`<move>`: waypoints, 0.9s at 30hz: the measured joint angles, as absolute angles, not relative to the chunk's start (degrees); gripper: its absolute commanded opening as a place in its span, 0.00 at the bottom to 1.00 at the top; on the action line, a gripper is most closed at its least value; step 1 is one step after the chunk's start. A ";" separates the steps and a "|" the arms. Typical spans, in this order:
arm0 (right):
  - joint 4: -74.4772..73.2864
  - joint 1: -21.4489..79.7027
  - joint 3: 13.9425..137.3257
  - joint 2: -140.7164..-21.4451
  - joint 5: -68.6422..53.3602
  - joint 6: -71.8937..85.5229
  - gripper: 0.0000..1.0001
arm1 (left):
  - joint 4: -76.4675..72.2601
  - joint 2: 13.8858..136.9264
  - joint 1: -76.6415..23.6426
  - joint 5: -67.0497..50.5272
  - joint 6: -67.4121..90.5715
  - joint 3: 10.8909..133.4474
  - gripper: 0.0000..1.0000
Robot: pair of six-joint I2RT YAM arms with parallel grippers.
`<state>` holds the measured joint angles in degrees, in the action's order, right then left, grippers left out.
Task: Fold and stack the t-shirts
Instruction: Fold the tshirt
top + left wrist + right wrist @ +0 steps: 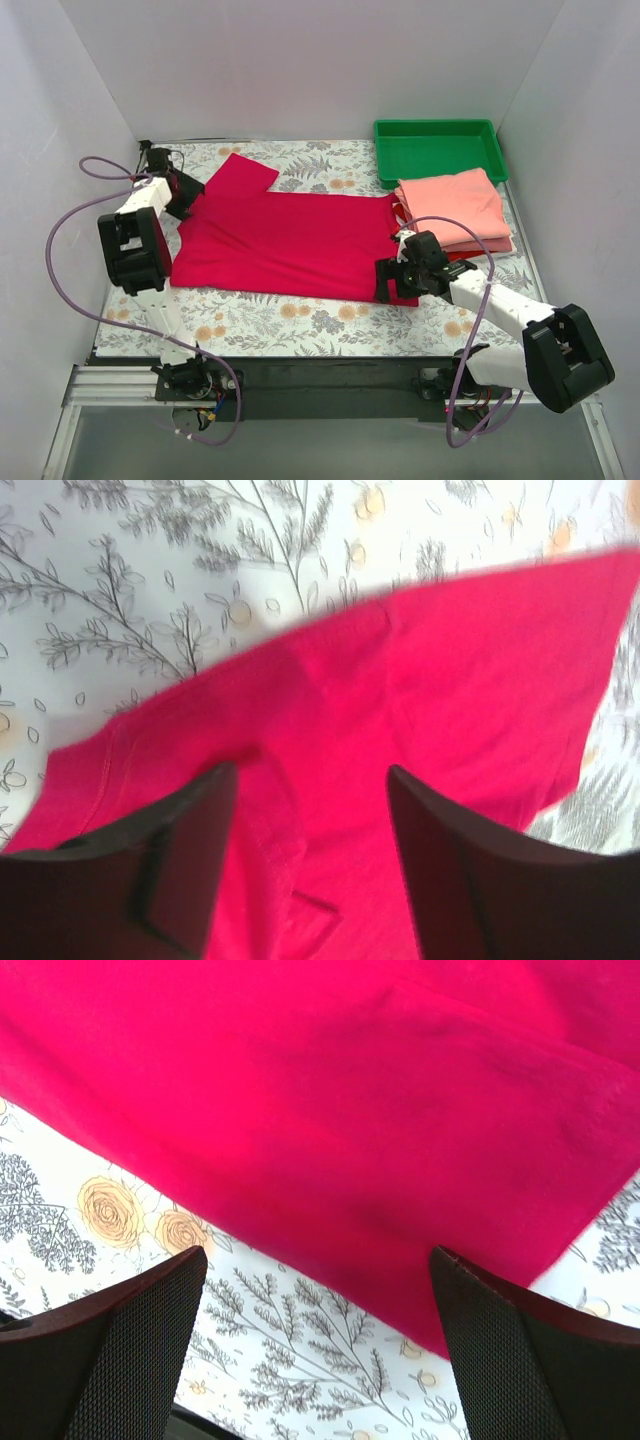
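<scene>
A crimson-red t-shirt (290,245) lies spread flat across the middle of the flowered tablecloth, one sleeve (240,175) pointing to the back. My left gripper (188,203) hovers at the shirt's left end, near that sleeve. In the left wrist view it (310,775) is open, with a loose fold of red cloth (450,680) lying between the fingers, not pinched. My right gripper (388,283) is open over the shirt's near right corner. Its wrist view shows the gripper (317,1260) above the cloth's edge (330,1110). A folded salmon-pink t-shirt (452,205) rests on a brighter red one (490,248) at the right.
A green plastic tray (437,150) stands at the back right, just behind the folded stack. White walls close in the table on the left, back and right. Purple cables loop from both arms near the front edge.
</scene>
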<state>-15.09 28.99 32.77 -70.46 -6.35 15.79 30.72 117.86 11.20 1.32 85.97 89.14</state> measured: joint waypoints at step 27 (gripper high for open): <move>-11.77 29.17 35.22 -75.66 -9.19 16.19 0.98 | 23.83 86.00 11.27 1.80 96.09 45.30 0.85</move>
<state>-11.77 29.17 35.22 -75.66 -9.19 16.19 23.83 86.00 11.27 1.80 96.09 45.30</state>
